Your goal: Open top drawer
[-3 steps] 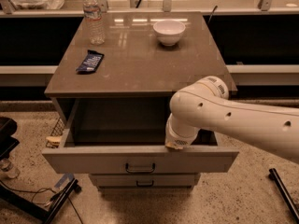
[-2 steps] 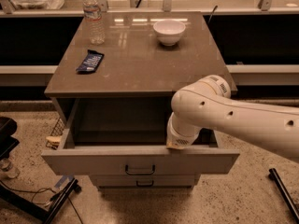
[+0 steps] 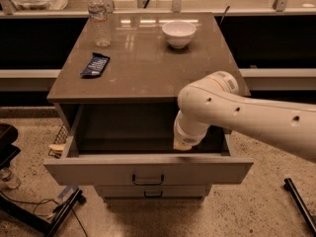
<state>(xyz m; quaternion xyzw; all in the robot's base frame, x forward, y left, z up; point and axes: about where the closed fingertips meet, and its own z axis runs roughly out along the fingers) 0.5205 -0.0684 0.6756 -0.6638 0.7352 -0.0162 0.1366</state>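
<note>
The top drawer [image 3: 148, 169] stands pulled out of the grey cabinet, and its deep plain grey interior [image 3: 123, 130] shows. Its small black loop handle [image 3: 148, 179] sits at the centre of the front. My white arm reaches in from the right. Its gripper [image 3: 183, 143] hangs down into the drawer's right part, just behind the front panel and above and right of the handle. The tip of the gripper is visible just above the drawer front.
A narrower drawer [image 3: 153, 192] sits shut below. On the cabinet top [image 3: 143, 78] are a water bottle [image 3: 100, 19], a white bowl [image 3: 178, 32] and a blue snack packet [image 3: 95, 65]. A wire basket [image 3: 59, 141] and black stand legs [image 3: 49, 216] are at left, and a black bar [image 3: 298, 201] lies at right.
</note>
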